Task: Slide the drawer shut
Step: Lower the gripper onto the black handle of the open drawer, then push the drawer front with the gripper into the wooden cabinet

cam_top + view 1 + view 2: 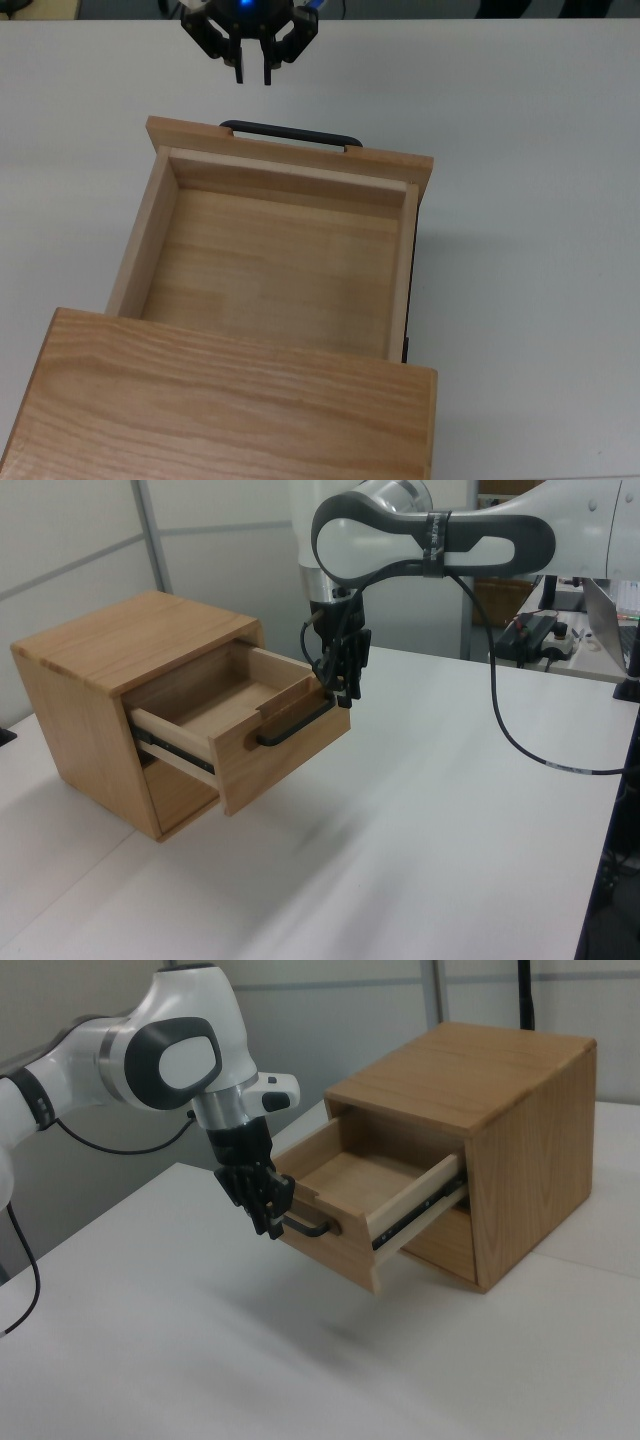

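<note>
White table (450,810) carries a wooden cabinet (90,670), its drawer (270,255) pulled out; the gripper (252,78), fingers nearly together, hangs beyond the handle (290,133), office clutter far behind.

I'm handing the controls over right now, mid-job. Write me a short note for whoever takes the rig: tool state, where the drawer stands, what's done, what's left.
Tool: fingers nearly together, holding nothing, hanging just in front of the drawer's front panel, not visibly touching it.
Drawer: pulled well out of the cabinet, empty inside. Its black bar handle faces the tool.
Done: the tool is lined up in front of the drawer, toward the top view's left part of the handle.
Left: the whole push. Probably bring the tool against the front panel and slide the drawer in until the panel meets the cabinet.
</note>
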Action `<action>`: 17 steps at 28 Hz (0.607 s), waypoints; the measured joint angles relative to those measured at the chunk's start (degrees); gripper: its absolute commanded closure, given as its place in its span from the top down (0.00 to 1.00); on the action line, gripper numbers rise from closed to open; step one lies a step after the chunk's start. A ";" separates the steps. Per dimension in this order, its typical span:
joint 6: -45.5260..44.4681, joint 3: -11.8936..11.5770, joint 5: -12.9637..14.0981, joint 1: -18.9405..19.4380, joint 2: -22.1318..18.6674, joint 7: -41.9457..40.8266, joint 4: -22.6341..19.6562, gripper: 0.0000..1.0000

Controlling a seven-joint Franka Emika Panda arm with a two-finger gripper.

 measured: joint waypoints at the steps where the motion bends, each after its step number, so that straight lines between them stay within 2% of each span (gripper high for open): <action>1: 0.00 0.04 0.00 0.21 0.18 0.00 -0.03 0.00; 9: 0.10 0.15 0.00 1.30 1.85 0.00 -0.10 0.00; 17: 3.67 0.15 0.00 1.60 5.17 0.00 -0.16 0.00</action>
